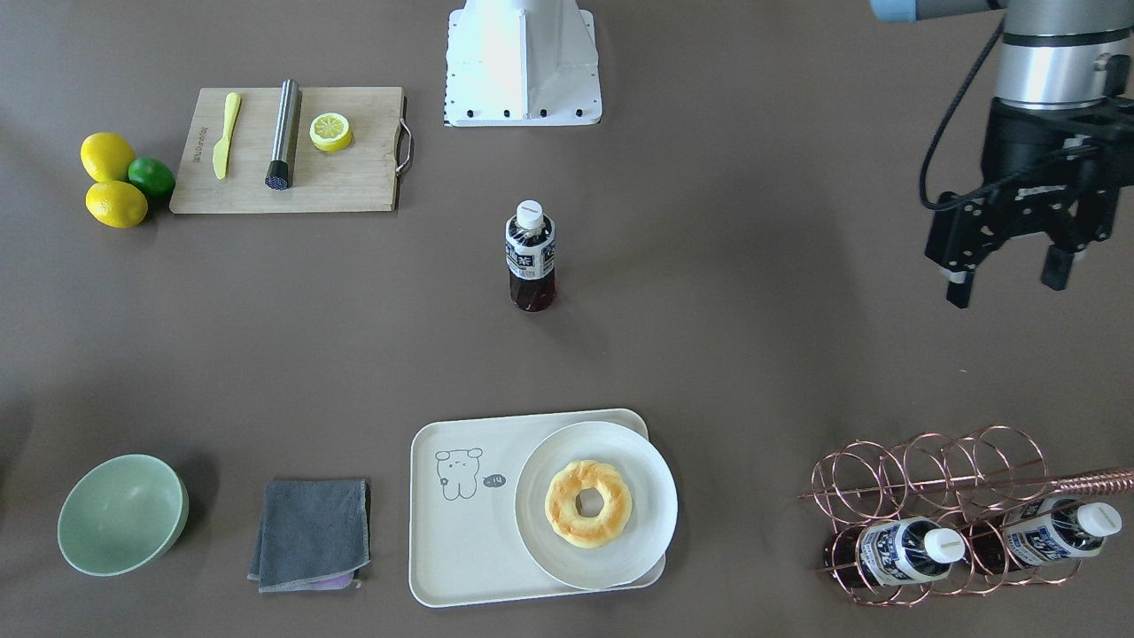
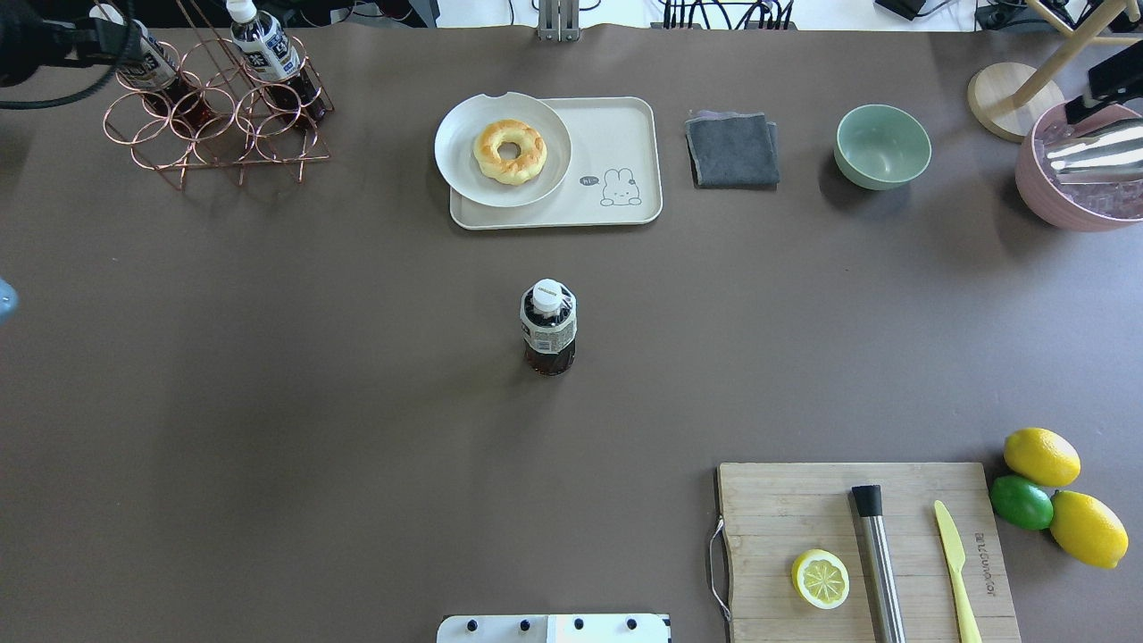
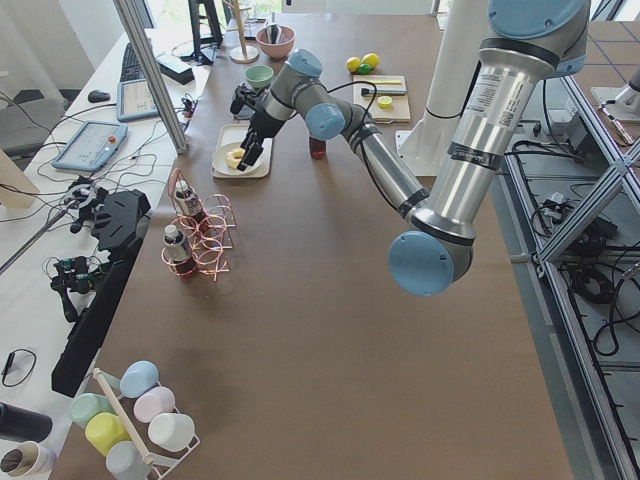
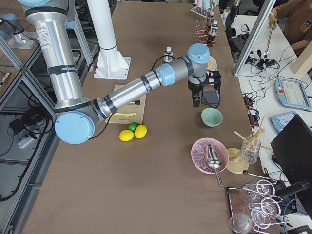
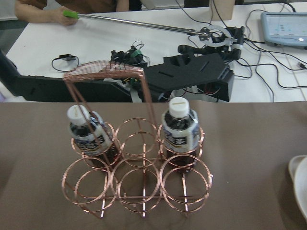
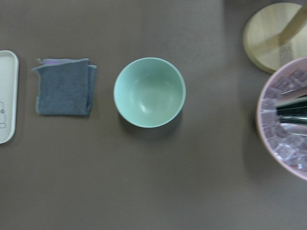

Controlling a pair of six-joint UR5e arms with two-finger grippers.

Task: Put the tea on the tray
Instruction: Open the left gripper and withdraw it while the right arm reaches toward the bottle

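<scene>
The tea (image 1: 532, 257) stands upright and alone at the table's middle, also in the overhead view (image 2: 548, 326). The cream tray (image 1: 452, 558) lies at the operators' side with a bear drawing. A round white plate (image 1: 651, 518) with a donut covers one half of it. My left gripper (image 1: 1008, 279) hangs open and empty high above the table, well to the side of the tea and short of the wire rack. My right gripper (image 4: 196, 95) shows in the exterior right view, above the green bowl. It is open.
A copper wire rack (image 1: 939, 478) holds two alike bottles. A green bowl (image 1: 122, 514) and a grey cloth (image 1: 310, 532) lie beside the tray. A cutting board (image 1: 354, 177) with knife, steel tool and lemon half, loose citrus (image 1: 115, 204), and a pink ice bowl (image 2: 1085, 196) sit at the edges.
</scene>
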